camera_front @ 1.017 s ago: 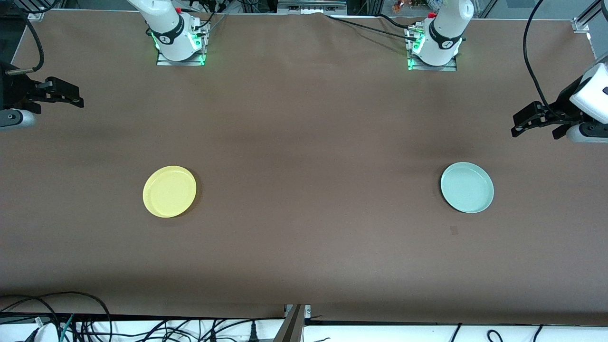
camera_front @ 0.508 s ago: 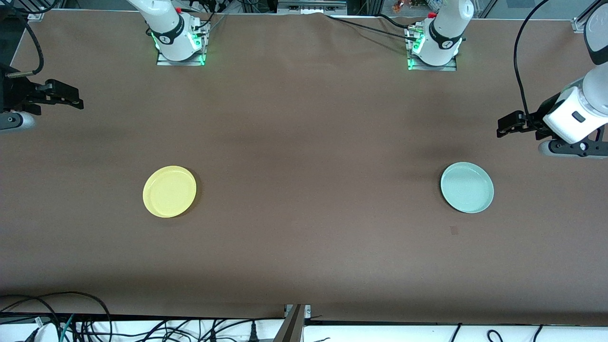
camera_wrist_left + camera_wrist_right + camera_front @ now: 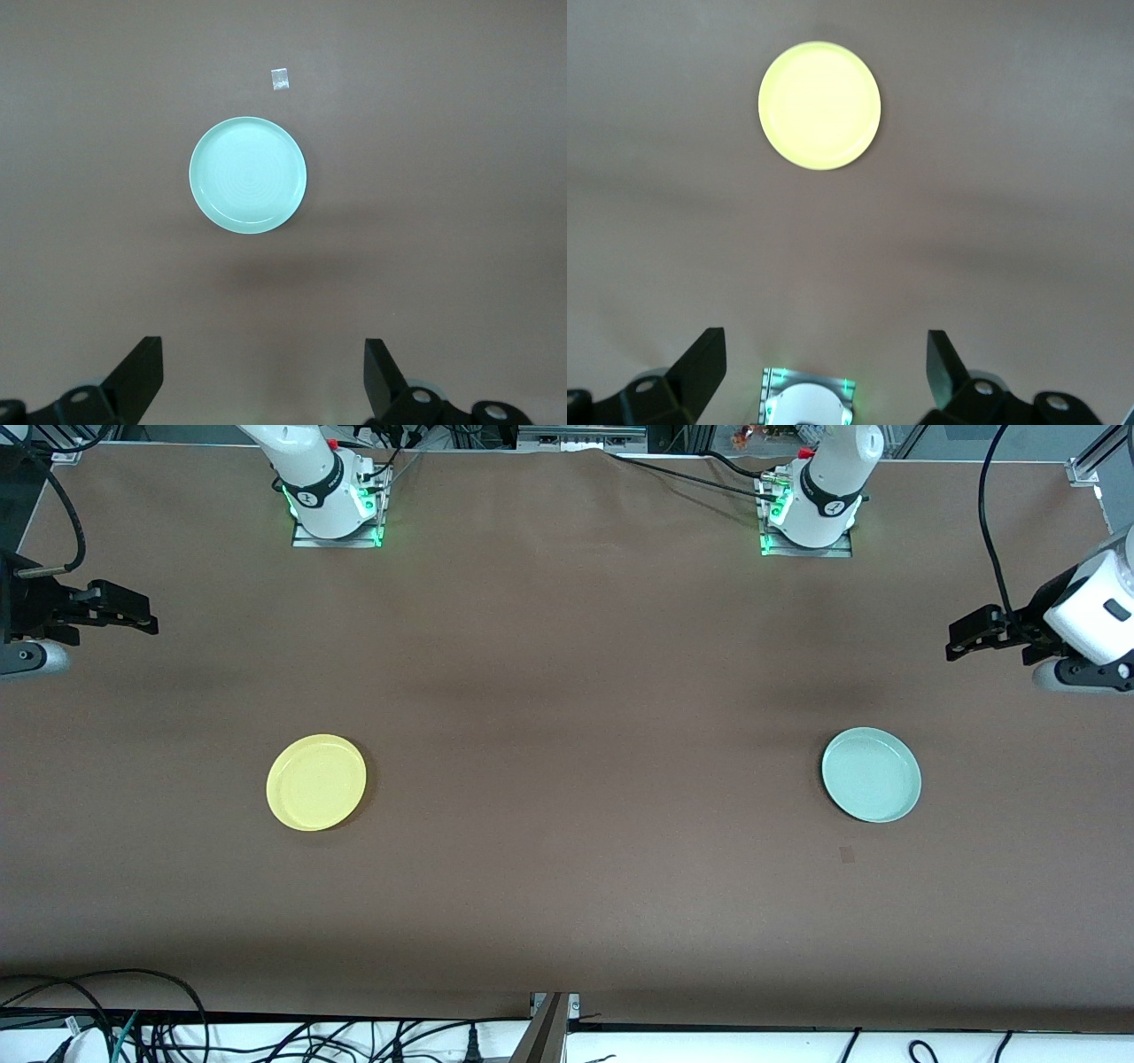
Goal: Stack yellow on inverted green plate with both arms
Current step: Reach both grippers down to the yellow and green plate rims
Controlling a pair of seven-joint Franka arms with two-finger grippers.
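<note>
The yellow plate (image 3: 316, 782) lies rim up on the brown table toward the right arm's end; it also shows in the right wrist view (image 3: 819, 104). The green plate (image 3: 871, 774) seems to lie rim up toward the left arm's end and shows in the left wrist view (image 3: 248, 175). My left gripper (image 3: 961, 640) hangs open and empty over the table's end, apart from the green plate; its open jaws show in its own view (image 3: 262, 376). My right gripper (image 3: 142, 615) hangs open and empty over its own end of the table (image 3: 824, 367), apart from the yellow plate.
The arm bases (image 3: 332, 500) (image 3: 811, 509) stand along the table edge farthest from the front camera. A small pale mark (image 3: 847, 855) lies on the table nearer to the front camera than the green plate. Cables (image 3: 133, 1027) hang below the near edge.
My left gripper first swung in toward the table's middle, then drew back out toward its end and a little toward the bases. The right gripper barely shifted. Both plates stayed put.
</note>
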